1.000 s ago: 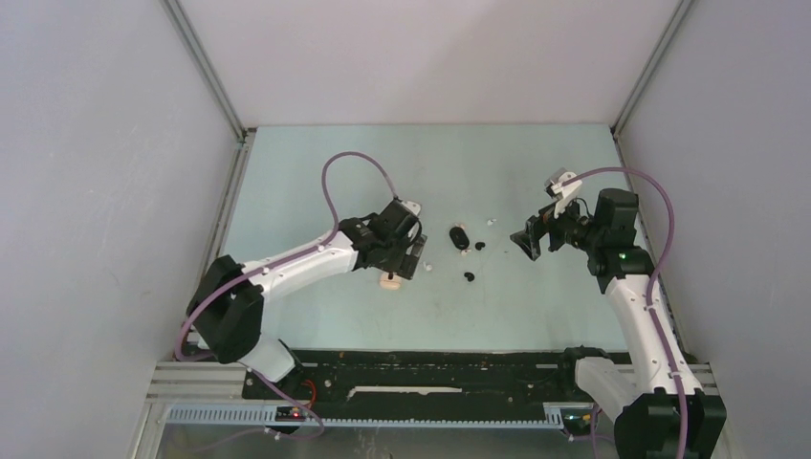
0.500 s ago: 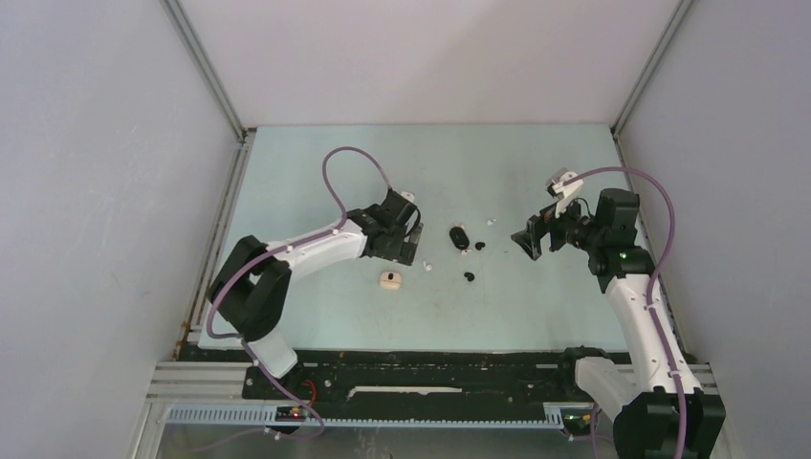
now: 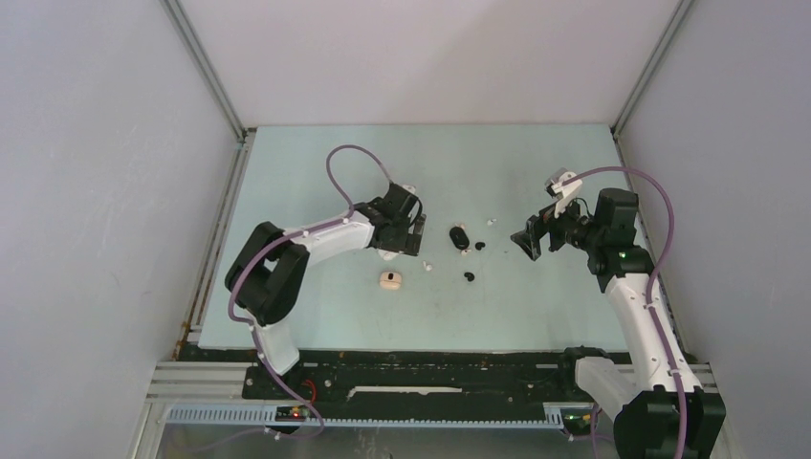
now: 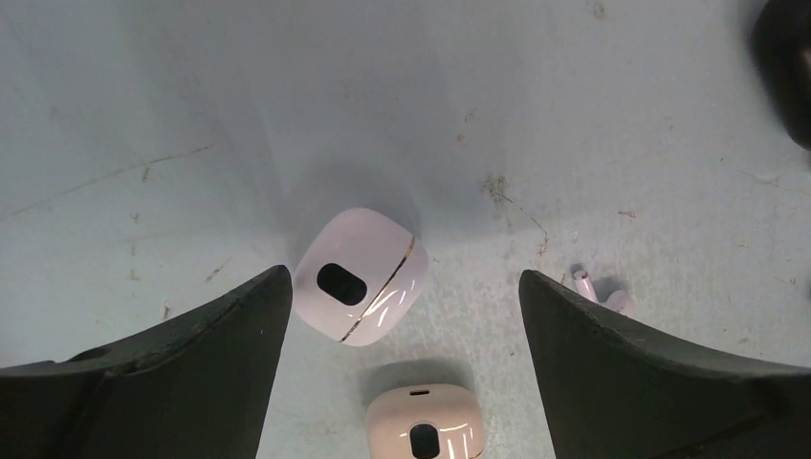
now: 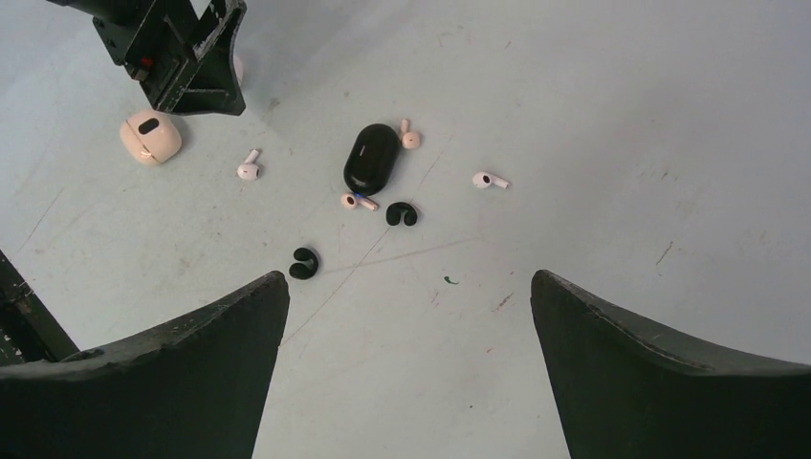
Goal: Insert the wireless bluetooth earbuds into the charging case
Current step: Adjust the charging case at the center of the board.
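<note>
My left gripper (image 3: 409,232) (image 4: 404,275) is open and hovers over the table. A shut pale pink charging case (image 4: 361,275) lies between its fingers, nearer the left one and apart from both. A shut beige case (image 4: 426,427) (image 3: 390,280) (image 5: 150,137) lies just nearer. A black case (image 3: 459,236) (image 5: 371,158) lies mid-table. Two black earbuds (image 5: 401,214) (image 5: 303,262) (image 3: 469,276) and several white ones (image 5: 249,169) (image 5: 489,180) (image 4: 602,292) are scattered around it. My right gripper (image 3: 528,241) (image 5: 409,279) is open and empty, raised to the right of them.
The pale green tabletop (image 3: 536,316) is scuffed and walled by grey panels on the left, back and right. A black rail (image 3: 430,368) runs along the near edge at the arm bases.
My left gripper has drawn back from the beige case towards the far side, and its elbow has swung inward. The beige case now lies uncovered. The right arm has not moved.
</note>
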